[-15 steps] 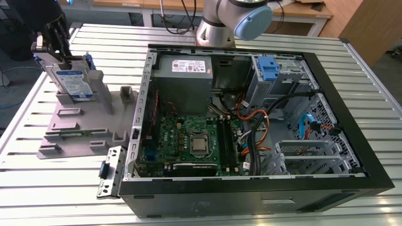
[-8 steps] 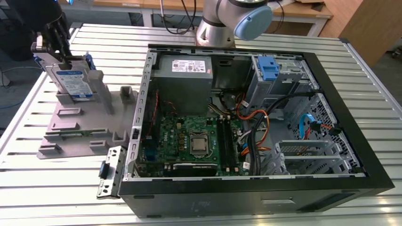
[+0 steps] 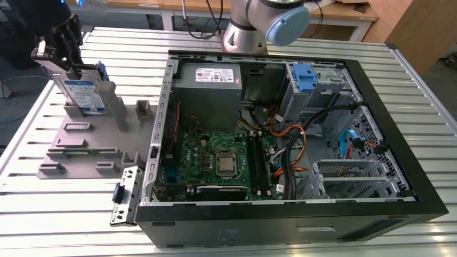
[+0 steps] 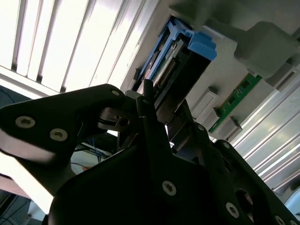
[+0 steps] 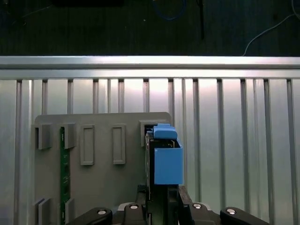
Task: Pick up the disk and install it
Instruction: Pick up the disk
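Note:
The disk, silver with a white-and-blue label and a blue carrier frame, stands on edge in a slot at the back of the grey holder fixture, at the exterior view's left. My gripper comes down on its top edge and is shut on it. In the first wrist view the black fingers flank the disk's blue carrier. The second wrist view shows the gripper clamped across the disk, with one finger against its side.
The open computer case lies at the exterior view's right, with a motherboard, a grey power supply, loose cables and a drive bay with a blue clip. A green memory stick stands in the fixture. The table is slatted metal.

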Action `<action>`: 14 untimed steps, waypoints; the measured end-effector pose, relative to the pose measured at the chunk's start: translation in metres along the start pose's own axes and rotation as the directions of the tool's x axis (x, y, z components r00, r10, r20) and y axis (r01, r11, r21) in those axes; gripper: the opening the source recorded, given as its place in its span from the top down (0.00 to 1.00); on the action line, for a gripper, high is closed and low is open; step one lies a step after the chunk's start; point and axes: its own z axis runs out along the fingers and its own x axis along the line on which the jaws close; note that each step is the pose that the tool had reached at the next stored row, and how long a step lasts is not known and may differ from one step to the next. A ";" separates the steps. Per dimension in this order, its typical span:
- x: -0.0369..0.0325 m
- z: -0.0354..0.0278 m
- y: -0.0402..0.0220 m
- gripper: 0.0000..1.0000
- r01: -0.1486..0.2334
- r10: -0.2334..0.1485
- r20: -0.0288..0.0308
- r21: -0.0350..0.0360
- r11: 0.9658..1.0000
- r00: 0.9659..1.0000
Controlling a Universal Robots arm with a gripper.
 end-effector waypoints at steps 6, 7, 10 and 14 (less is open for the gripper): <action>0.0000 0.0002 0.0001 0.65 -0.012 0.012 -0.001 0.000 1.000 1.000; 0.0000 0.0003 0.0000 0.65 -0.012 0.012 -0.001 0.000 1.000 1.000; 0.0002 0.0008 0.0001 0.65 -0.012 0.012 -0.004 0.001 1.000 1.000; 0.0004 0.0011 0.0000 0.65 -0.013 0.013 -0.010 0.001 1.000 1.000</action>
